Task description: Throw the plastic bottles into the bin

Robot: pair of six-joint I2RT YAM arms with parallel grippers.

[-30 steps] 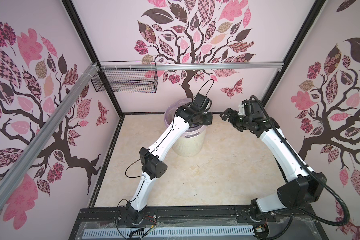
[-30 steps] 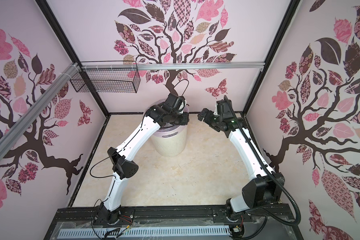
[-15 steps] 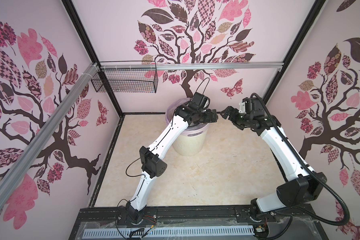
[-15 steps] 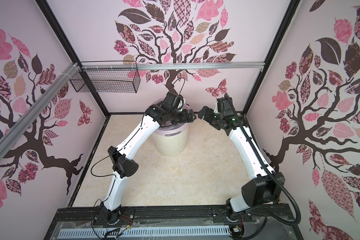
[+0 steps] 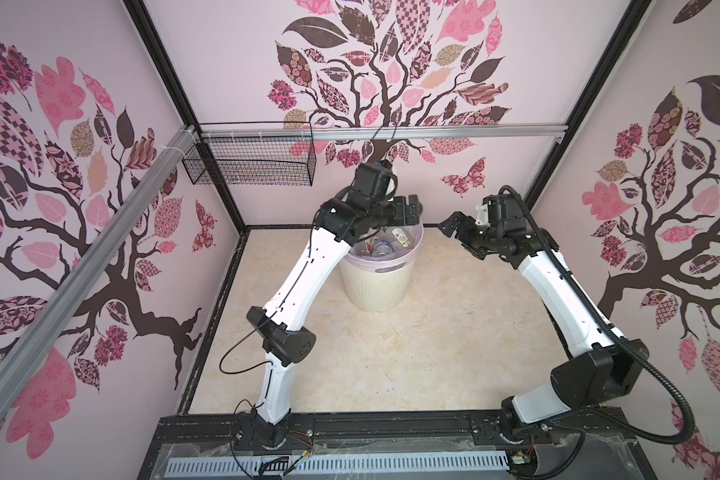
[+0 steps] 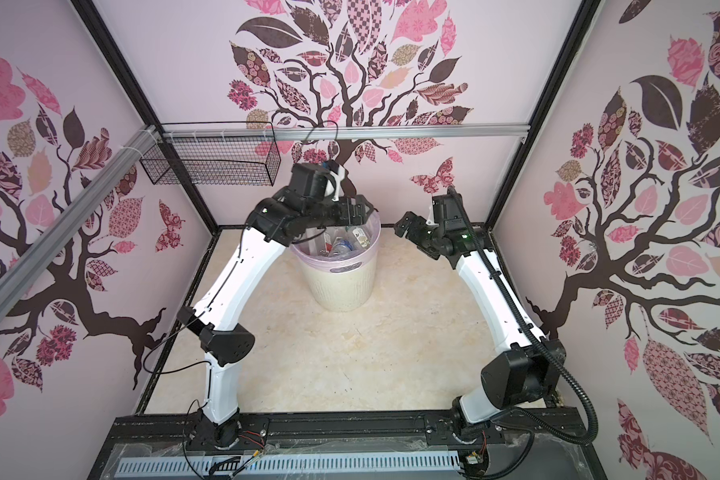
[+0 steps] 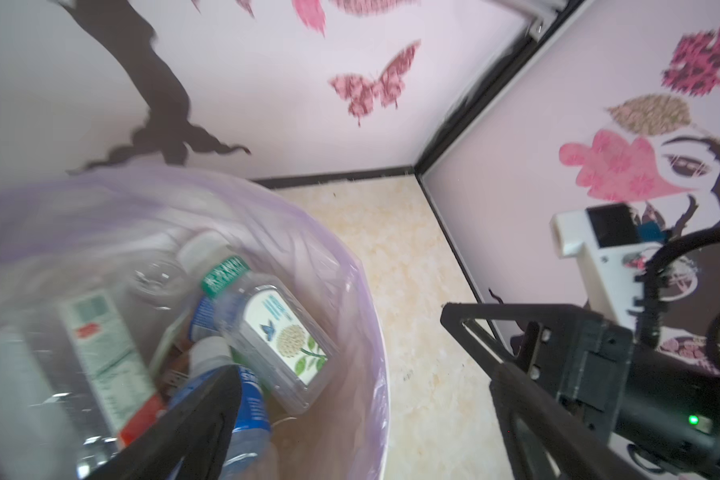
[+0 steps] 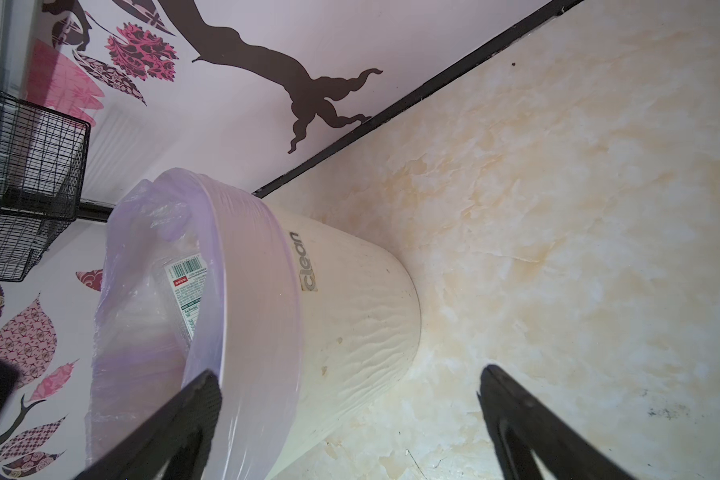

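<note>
Collision is becoming your main worry: your left gripper (image 5: pixel 410 208) is hanging over the mouth of the bin (image 5: pixel 377 286) while your right gripper (image 5: pixel 454 226) is hovering just beside it, so a careless swing is risking a knock between them. Pulling away low, you are also risking a snag on the lilac bag (image 7: pixel 341 291) and a tipped bin. Both pairs of jaws are standing wide, gripping nothing. The plastic bottles (image 7: pixel 283 332) are lying heaped inside the bin, beneath the left fingers (image 7: pixel 208 399) and apparently clear of them; none are showing on the table (image 5: pixel 391 365).
</note>
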